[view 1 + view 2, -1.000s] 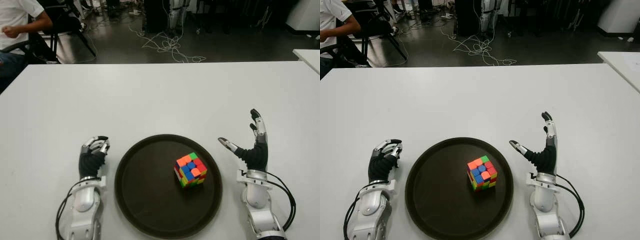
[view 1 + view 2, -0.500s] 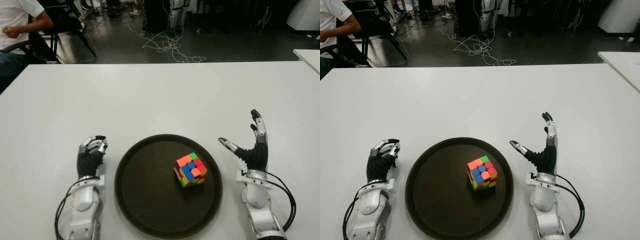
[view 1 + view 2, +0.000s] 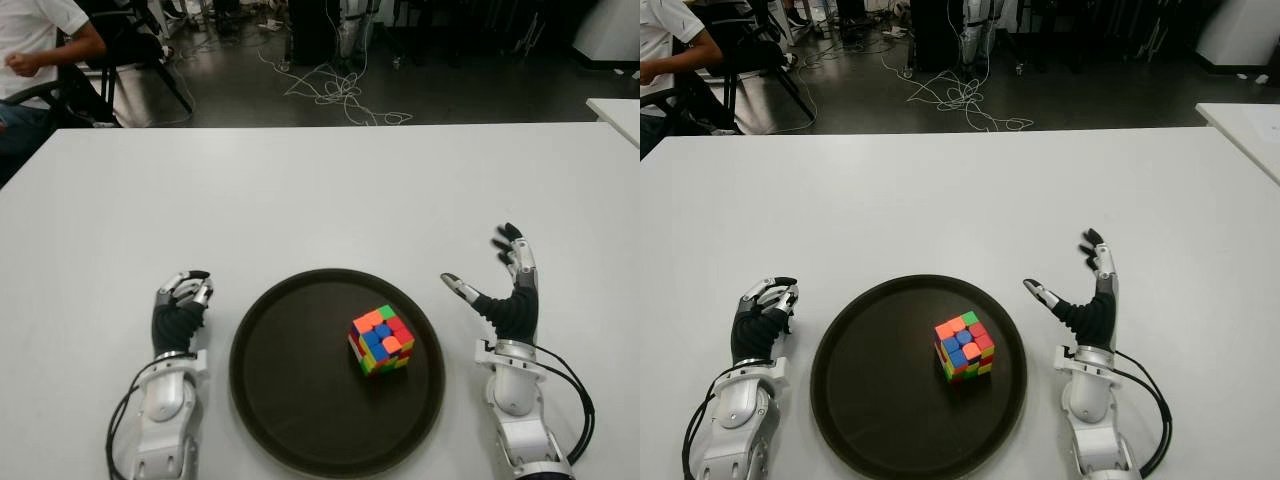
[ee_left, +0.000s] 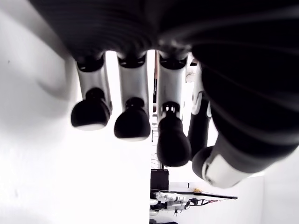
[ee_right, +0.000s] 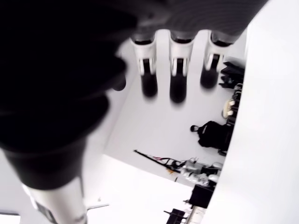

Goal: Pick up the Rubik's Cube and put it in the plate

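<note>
A white table [image 3: 320,190] fills most of the scene. Near its front edge sits a round, dark brown plate [image 3: 270,400]. The Rubik's Cube [image 3: 382,340] lies inside the plate, a little right of its centre, with a mixed face of orange, blue, red and green squares turned upward. No hand touches it.

The right hand [image 3: 508,295] shows just beside the plate's right rim, fingers spread and pointing away from the robot, thumb angled toward the plate, holding nothing. The left hand [image 3: 180,312] shows just beside the plate's left rim, its fingers curled inward into a loose fist around nothing.

Beyond the table's far edge is a dark floor with tangled white cables [image 3: 335,90]. A seated person [image 3: 35,45] in a white shirt is at the far left.
</note>
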`<state>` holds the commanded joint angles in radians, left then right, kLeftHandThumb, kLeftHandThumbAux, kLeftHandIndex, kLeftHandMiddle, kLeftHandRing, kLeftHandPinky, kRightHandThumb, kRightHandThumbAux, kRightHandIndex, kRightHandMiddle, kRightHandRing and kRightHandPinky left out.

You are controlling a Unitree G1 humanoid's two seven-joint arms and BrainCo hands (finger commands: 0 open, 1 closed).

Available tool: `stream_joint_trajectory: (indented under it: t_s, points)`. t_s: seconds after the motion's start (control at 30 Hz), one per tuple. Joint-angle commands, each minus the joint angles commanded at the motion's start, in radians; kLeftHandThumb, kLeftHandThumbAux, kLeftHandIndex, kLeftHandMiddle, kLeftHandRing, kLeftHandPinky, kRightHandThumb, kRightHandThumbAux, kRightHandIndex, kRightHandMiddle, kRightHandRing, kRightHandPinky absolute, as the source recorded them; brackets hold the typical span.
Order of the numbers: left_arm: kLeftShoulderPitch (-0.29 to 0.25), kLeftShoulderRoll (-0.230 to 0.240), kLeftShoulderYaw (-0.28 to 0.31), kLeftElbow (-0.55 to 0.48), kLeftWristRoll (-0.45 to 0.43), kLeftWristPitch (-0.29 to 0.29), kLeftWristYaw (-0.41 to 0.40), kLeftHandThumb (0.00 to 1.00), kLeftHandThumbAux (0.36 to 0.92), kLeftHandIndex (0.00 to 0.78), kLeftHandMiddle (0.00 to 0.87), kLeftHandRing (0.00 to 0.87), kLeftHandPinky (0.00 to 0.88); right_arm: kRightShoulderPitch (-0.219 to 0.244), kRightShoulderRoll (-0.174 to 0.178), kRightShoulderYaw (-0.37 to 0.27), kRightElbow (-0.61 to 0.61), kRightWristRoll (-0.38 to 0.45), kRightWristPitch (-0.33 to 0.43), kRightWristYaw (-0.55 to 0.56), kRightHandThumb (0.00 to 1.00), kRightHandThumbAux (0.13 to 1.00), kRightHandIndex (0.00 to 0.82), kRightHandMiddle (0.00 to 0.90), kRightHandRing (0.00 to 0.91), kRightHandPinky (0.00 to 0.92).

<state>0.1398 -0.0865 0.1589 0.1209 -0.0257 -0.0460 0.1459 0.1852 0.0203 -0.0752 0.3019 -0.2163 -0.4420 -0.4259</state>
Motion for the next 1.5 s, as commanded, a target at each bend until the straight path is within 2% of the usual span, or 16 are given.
stream_joint_trajectory:
  t_s: [0.03, 0.07, 0.13, 0.23, 0.33, 0.57, 0.73, 0.93, 1.23, 1.5]
  points:
    - [0.001, 0.0, -0.001, -0.002, 0.001, 0.002, 0.001, 0.709, 0.706, 0.444, 0.789, 0.817, 0.818, 0.001, 0.002, 0.0, -0.003, 0.005, 0.004, 0.0, 0.04, 0.836, 0.503, 0.542, 0.552, 0.543]
    - [0.001, 0.002, -0.001, -0.004, 0.0, 0.008, 0.0, 0.709, 0.706, 0.444, 0.789, 0.818, 0.819, 0.003, 0.007, -0.002, -0.011, 0.006, 0.017, -0.006, 0.056, 0.838, 0.521, 0.569, 0.58, 0.578]
    - [0.001, 0.004, -0.001, -0.007, -0.002, 0.016, -0.003, 0.709, 0.706, 0.444, 0.79, 0.818, 0.821, 0.006, 0.014, -0.003, -0.024, 0.004, 0.041, -0.017, 0.123, 0.839, 0.603, 0.682, 0.689, 0.688]
    - [0.002, 0.005, -0.002, -0.011, -0.004, 0.022, -0.005, 0.709, 0.706, 0.444, 0.789, 0.817, 0.818, 0.009, 0.02, -0.004, -0.04, -0.006, 0.074, -0.034, 0.178, 0.835, 0.667, 0.754, 0.759, 0.756]
    - [0.002, 0.009, -0.003, -0.014, -0.006, 0.028, -0.009, 0.709, 0.706, 0.443, 0.789, 0.815, 0.816, 0.013, 0.023, -0.001, -0.06, -0.018, 0.116, -0.049, 0.207, 0.832, 0.704, 0.789, 0.794, 0.788]
    - [0.002, 0.021, -0.006, -0.017, -0.011, 0.045, -0.022, 0.709, 0.706, 0.444, 0.793, 0.818, 0.82, 0.02, 0.024, 0.009, -0.114, -0.031, 0.22, -0.061, 0.237, 0.838, 0.747, 0.821, 0.83, 0.825]
    - [0.001, 0.021, -0.004, -0.019, -0.015, 0.053, -0.022, 0.709, 0.706, 0.444, 0.796, 0.823, 0.824, 0.025, 0.02, 0.017, -0.149, -0.027, 0.264, -0.052, 0.271, 0.836, 0.771, 0.834, 0.842, 0.843]
    - [-0.001, 0.015, -0.001, -0.017, -0.015, 0.049, -0.015, 0.71, 0.705, 0.444, 0.794, 0.823, 0.825, 0.028, 0.017, 0.021, -0.175, -0.02, 0.293, -0.043, 0.288, 0.834, 0.778, 0.839, 0.848, 0.848]
    - [-0.007, 0.011, 0.005, -0.001, -0.016, 0.037, -0.009, 0.71, 0.705, 0.444, 0.793, 0.821, 0.824, 0.027, 0.017, 0.024, -0.193, -0.007, 0.298, -0.025, 0.313, 0.836, 0.777, 0.839, 0.849, 0.852]
    - [-0.011, 0.008, 0.01, 0.011, -0.023, 0.032, -0.01, 0.71, 0.706, 0.444, 0.79, 0.821, 0.821, 0.032, 0.014, 0.036, -0.226, -0.011, 0.333, -0.006, 0.288, 0.84, 0.762, 0.836, 0.847, 0.846]
